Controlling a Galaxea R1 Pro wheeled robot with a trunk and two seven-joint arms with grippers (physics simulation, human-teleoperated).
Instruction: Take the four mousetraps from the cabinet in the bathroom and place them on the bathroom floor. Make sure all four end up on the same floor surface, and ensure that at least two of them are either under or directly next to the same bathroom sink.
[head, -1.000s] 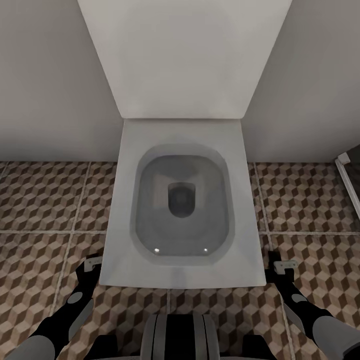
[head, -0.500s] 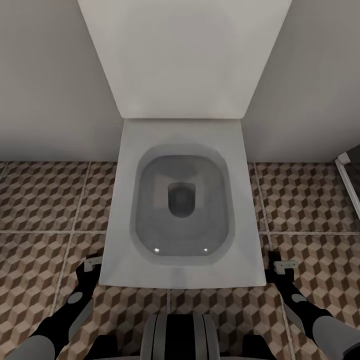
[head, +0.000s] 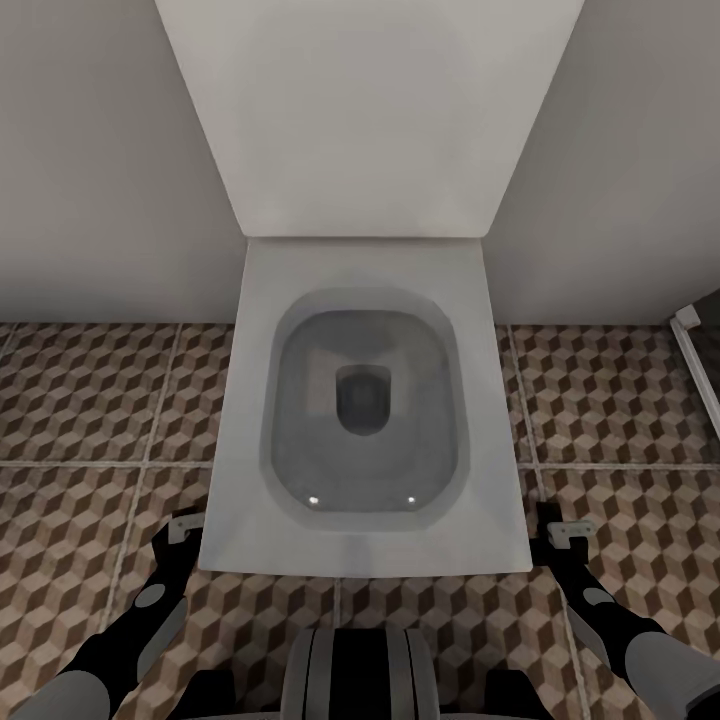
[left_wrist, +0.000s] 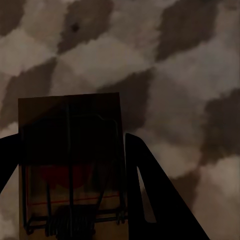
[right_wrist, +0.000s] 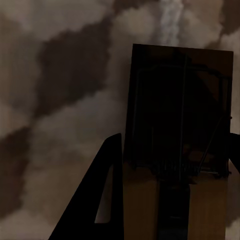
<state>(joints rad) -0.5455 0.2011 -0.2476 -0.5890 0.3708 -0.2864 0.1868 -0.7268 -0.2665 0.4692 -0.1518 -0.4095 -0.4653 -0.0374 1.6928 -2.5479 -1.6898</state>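
Black-and-grey arms (head: 130, 640), ribbed grey trunk (head: 362, 672).

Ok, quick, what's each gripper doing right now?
Left gripper: shut on a mousetrap.
Right gripper: shut on another mousetrap.

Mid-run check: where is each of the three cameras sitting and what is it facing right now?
Head view: on the robot's head, looking down at an open white toilet and the bathroom floor; both forearms, the left tool, the right tool and the trunk show.
Left wrist view: near the left tool, facing the floor; dark fingers flank a mousetrap.
Right wrist view: near the right tool, facing the floor; a dark finger stands beside another mousetrap.
Shared: all three show the cube-pattern tiles.
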